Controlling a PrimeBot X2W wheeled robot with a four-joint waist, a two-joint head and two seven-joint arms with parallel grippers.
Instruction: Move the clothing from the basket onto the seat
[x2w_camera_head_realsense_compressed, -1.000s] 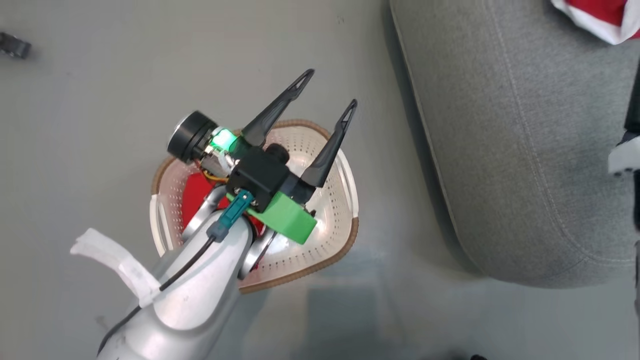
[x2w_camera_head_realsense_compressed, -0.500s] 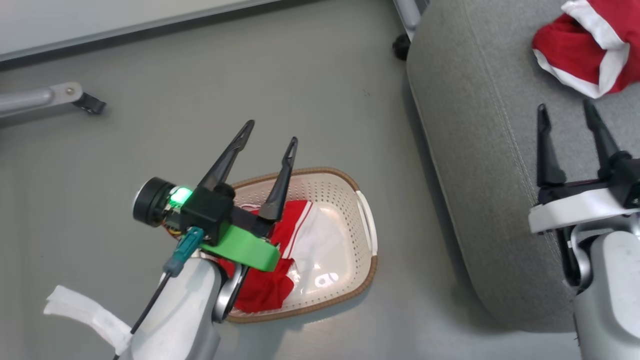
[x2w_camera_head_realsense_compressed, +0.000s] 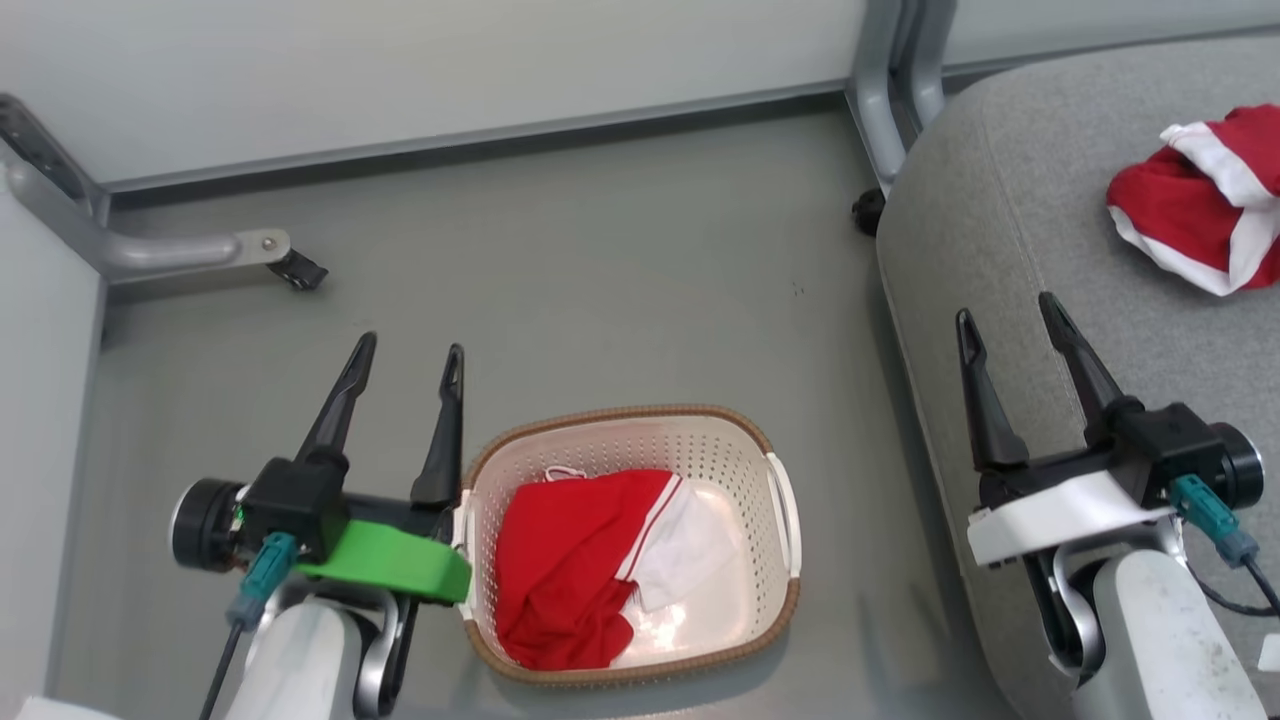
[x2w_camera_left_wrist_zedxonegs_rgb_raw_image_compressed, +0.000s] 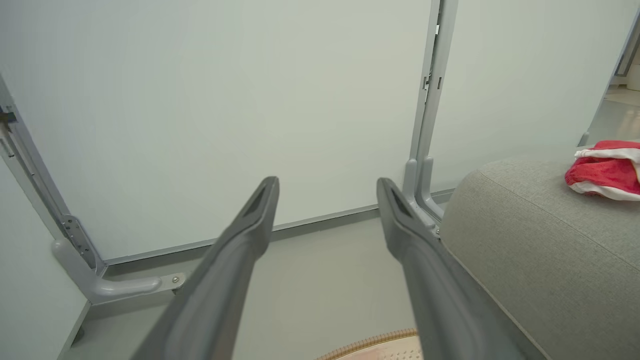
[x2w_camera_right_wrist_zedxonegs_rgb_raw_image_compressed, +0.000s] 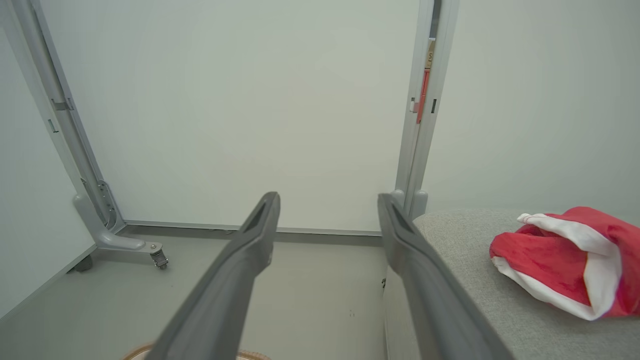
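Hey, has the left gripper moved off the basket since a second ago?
Yes. The left gripper was over the basket then; now it sits to the left of the basket's left rim, open and empty.

Right pincer (x2w_camera_right_wrist_zedxonegs_rgb_raw_image_compressed: 327, 200) open wide, two dark fingers (x2w_camera_right_wrist_zedxonegs_rgb_raw_image_compressed: 240, 280) spread, nothing between them. Grey seat (x2w_camera_right_wrist_zedxonegs_rgb_raw_image_compressed: 465, 250) lower right, under the right-hand finger. Red garment (x2w_camera_right_wrist_zedxonegs_rgb_raw_image_compressed: 555, 260) with white trim lies crumpled on the seat, apart from the pincer. Sliver of the basket (x2w_camera_right_wrist_zedxonegs_rgb_raw_image_compressed: 137, 351), brown rim, at the bottom edge. Grey floor (x2w_camera_right_wrist_zedxonegs_rgb_raw_image_compressed: 310, 285), pale wall panels (x2w_camera_right_wrist_zedxonegs_rgb_raw_image_compressed: 240, 110), metal post (x2w_camera_right_wrist_zedxonegs_rgb_raw_image_compressed: 417, 125), caster foot (x2w_camera_right_wrist_zedxonegs_rgb_raw_image_compressed: 125, 244) at left.
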